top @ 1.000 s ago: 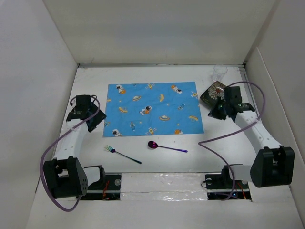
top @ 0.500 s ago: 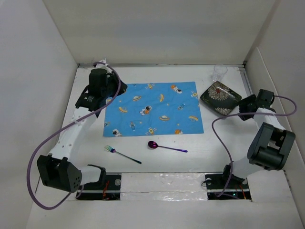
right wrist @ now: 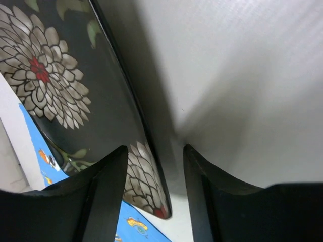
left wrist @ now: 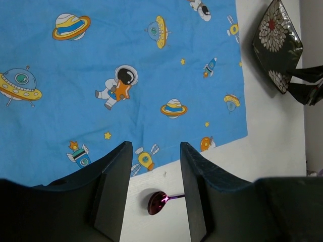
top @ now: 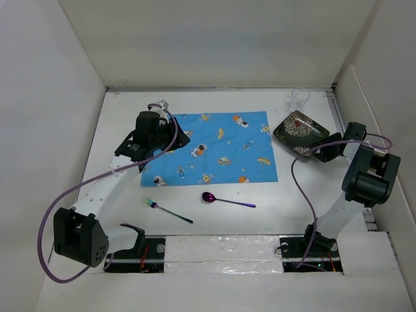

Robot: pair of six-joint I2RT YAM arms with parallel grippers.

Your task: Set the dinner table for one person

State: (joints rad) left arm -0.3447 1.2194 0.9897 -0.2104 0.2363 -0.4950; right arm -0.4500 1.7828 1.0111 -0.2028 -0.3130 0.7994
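The dinner table [top: 286, 214] is a white tabletop with white walls. A blue space-print placemat [top: 214, 153] lies at its middle. My left gripper [top: 177, 140] is open and empty above the placemat's left part; in the left wrist view [left wrist: 155, 191] the purple spoon [left wrist: 160, 201] shows between its fingers, far below. A black flowered square plate [top: 300, 132] lies right of the placemat. My right gripper [top: 317, 149] is open at the plate's near right edge. In the right wrist view [right wrist: 154, 191] one finger is over the plate [right wrist: 60, 85] and the other over bare table.
A purple spoon [top: 224, 200] and a rainbow fork [top: 166, 209] lie on the table in front of the placemat. A clear glass [top: 299, 99] stands at the back right, behind the plate. White walls close in on three sides.
My left arm swung up from the table's left side and over the placemat's left part. My right gripper moved down to the plate's edge.
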